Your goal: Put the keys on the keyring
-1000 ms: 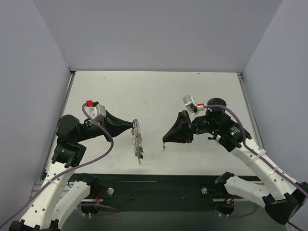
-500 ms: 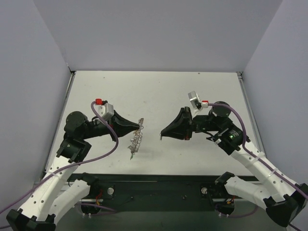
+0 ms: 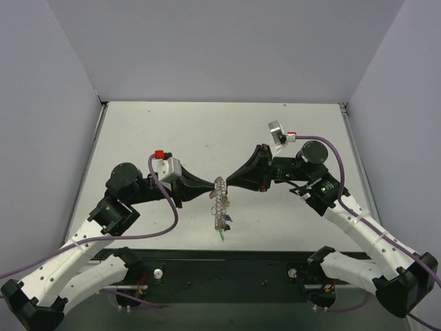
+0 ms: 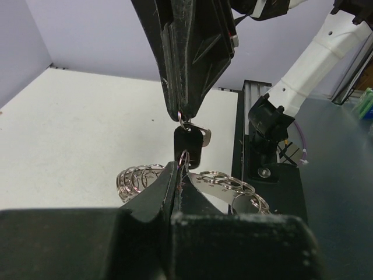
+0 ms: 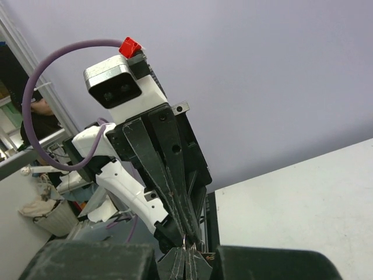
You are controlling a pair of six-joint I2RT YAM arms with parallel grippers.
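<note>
Both arms have swung inward since a second ago, so the left gripper [image 3: 211,196] and the right gripper [image 3: 228,186] now meet tip to tip. Nearest the bases, the keyring [image 3: 220,210] dangles clear of the table [image 3: 172,131], its wire pinched in the left gripper's closed fingers. Just beyond, the right gripper, also clamped tight, holds the black-headed key [image 4: 187,147] by its small loop, right at the left fingertips.

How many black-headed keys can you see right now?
1. The black-headed key hangs between the tips of the left gripper and right gripper, close to the keyring; others may be hidden.
</note>
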